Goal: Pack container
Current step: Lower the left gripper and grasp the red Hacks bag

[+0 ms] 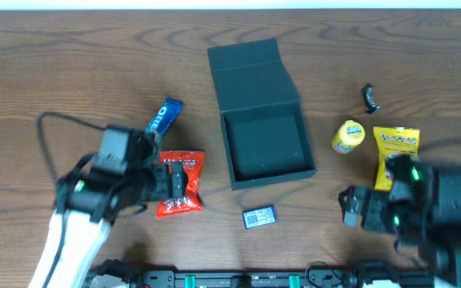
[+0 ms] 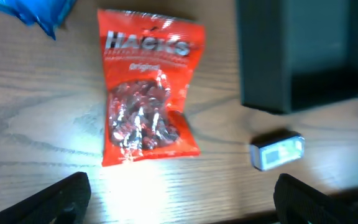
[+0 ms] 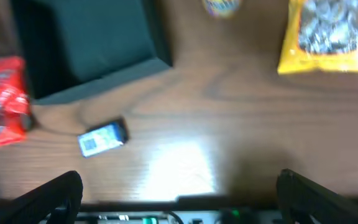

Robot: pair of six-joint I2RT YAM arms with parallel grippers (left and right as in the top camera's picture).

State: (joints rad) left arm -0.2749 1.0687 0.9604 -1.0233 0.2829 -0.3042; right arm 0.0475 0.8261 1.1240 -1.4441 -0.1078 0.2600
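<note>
Both grippers released, nothing held: left gripper (image 2: 188,198) hovers at the red crinkly foil candy bag (image 2: 145,99), right gripper (image 3: 182,194) near-right over bare wood.
Dark green-black square cardboard container (image 1: 266,144) sits mid-table, lid open toward the far side. Likely light, stiff, matte; if you shift it, pinch a side wall. The red candy bag is close to its left; the small blue barcoded packet (image 1: 259,217) lies near its front wall.

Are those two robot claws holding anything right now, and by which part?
Nothing is held. The left gripper stands open near the red Hacks bag; the right gripper stands open too.
</note>
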